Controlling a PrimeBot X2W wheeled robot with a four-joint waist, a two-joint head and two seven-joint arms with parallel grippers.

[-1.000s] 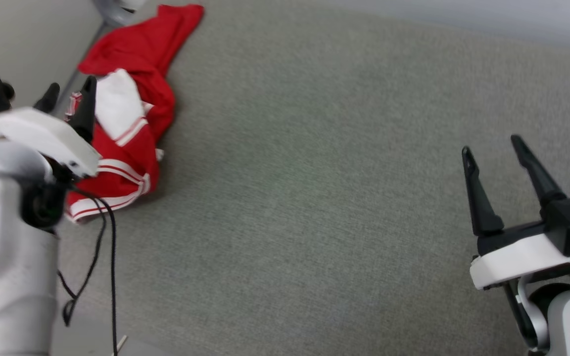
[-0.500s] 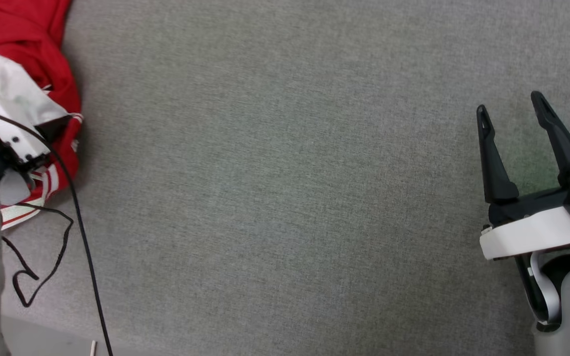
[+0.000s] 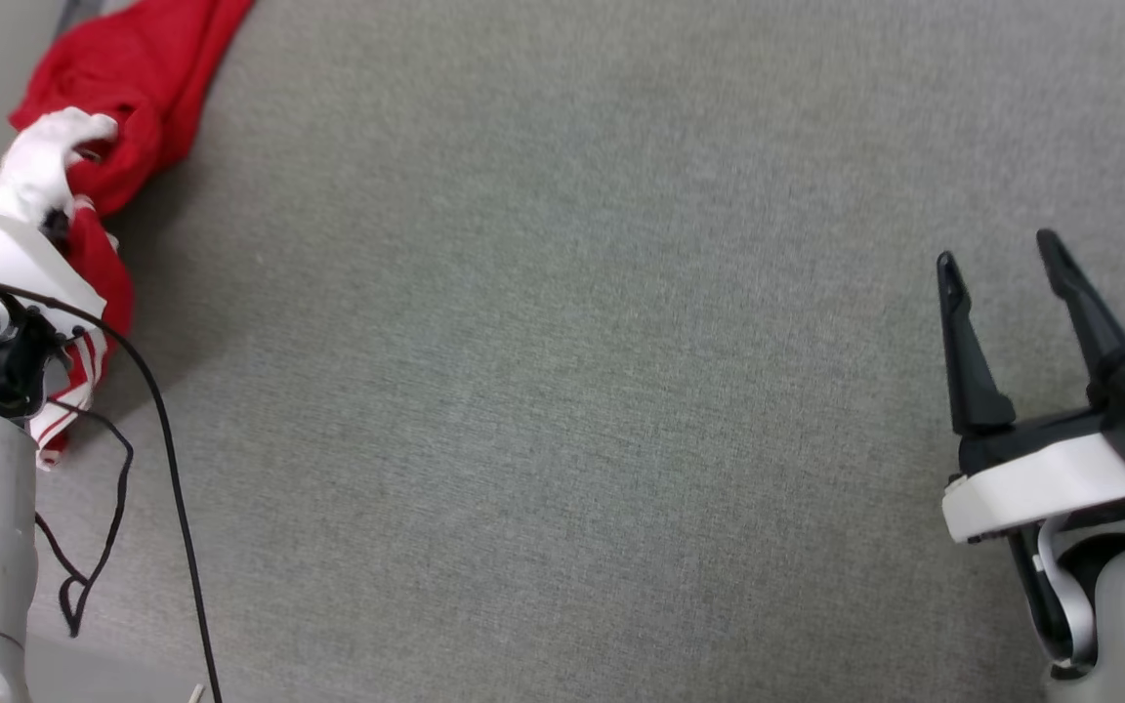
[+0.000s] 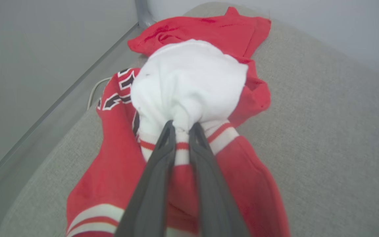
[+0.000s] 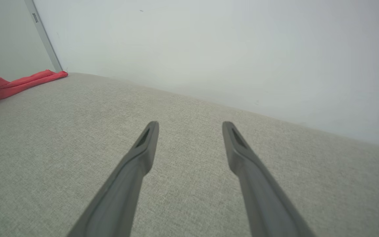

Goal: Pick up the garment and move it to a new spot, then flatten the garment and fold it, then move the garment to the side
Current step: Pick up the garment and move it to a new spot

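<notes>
At the far left our left claw [image 4: 182,126] is pinched nearly shut on the garment [image 4: 189,75], its two fingers clamping the white sleeve just at the red-striped cuff. The garment lies bunched along the left edge of the grey counter [image 3: 562,391], close to the back corner, with red folds trailing toward us and a bit of black lettering showing on its left side. A black cable [image 3: 167,439] hangs loose from the left arm over the counter's front left. Rightward the counter runs on as wide, flat room all the way to our right claw [image 3: 997,249], which hovers with fingers spread wide, holding nothing. Behind, the pale wall [image 5: 209,49] meets the counter's back edge
</notes>
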